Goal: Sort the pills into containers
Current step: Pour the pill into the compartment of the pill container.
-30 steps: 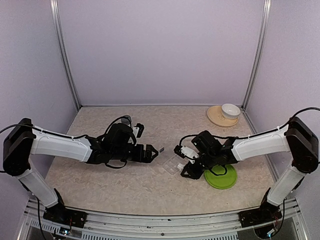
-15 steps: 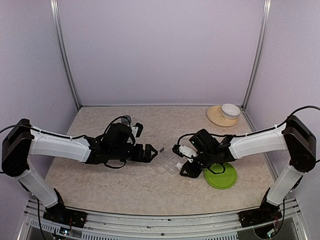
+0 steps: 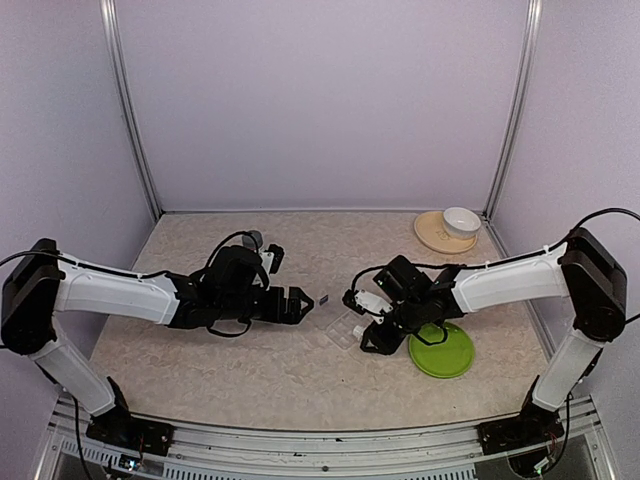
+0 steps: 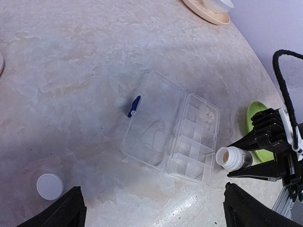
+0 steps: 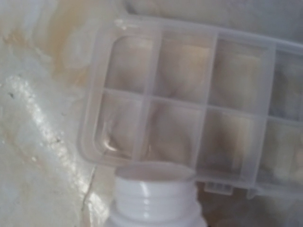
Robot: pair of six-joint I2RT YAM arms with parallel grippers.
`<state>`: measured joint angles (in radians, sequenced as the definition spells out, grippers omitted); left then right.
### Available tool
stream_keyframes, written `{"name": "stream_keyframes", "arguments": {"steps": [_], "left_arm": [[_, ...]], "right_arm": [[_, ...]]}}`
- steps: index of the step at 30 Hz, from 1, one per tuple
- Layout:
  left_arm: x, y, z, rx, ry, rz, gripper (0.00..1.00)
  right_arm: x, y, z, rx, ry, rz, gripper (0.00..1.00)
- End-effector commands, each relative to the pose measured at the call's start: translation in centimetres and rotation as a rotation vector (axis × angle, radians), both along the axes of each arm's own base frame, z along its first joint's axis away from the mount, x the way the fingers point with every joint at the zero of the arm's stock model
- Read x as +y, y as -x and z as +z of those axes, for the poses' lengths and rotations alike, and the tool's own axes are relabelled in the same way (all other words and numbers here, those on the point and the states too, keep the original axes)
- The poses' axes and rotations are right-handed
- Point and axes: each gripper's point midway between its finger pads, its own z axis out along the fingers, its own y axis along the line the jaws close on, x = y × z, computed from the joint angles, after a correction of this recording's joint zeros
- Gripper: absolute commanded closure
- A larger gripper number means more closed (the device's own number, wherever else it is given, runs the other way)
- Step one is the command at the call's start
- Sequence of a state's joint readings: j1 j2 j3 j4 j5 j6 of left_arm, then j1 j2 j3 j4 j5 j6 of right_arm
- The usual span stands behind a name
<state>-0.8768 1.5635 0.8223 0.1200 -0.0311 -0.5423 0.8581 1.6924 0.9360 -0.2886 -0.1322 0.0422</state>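
The right hand pinches an uncapped pill bottle just short of the clear pill box lying open on the desk; it should tip slowly over one compartment. Beyond, the left hand hangs spread

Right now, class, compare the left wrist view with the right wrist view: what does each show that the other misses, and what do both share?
Only the left wrist view: a loose white cap on the table, the hinged-open lid with its blue latch, the green plate, and the right pincer gripping the bottle. Only the right wrist view: the ridged threads on the bottle's neck, close up. Both: the clear pill box and the open bottle.
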Motion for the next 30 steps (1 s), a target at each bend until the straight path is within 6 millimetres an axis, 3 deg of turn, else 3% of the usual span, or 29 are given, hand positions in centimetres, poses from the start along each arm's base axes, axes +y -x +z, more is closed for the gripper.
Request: {"name": "stream_keyframes", "arguments": {"steps": [1,30], "left_arm": [[0.23,0.24,0.70,-0.015,0.011,0.005,0.01],[0.75,0.20,0.73,-0.021,0.018,0.024,0.01]], "right_arm": [[-0.05,-0.29,0.11,-0.007,0.027,-0.002,0.85],[0.62,0.09,-0.50,-0.003,0.089,0.025,0.84]]}}
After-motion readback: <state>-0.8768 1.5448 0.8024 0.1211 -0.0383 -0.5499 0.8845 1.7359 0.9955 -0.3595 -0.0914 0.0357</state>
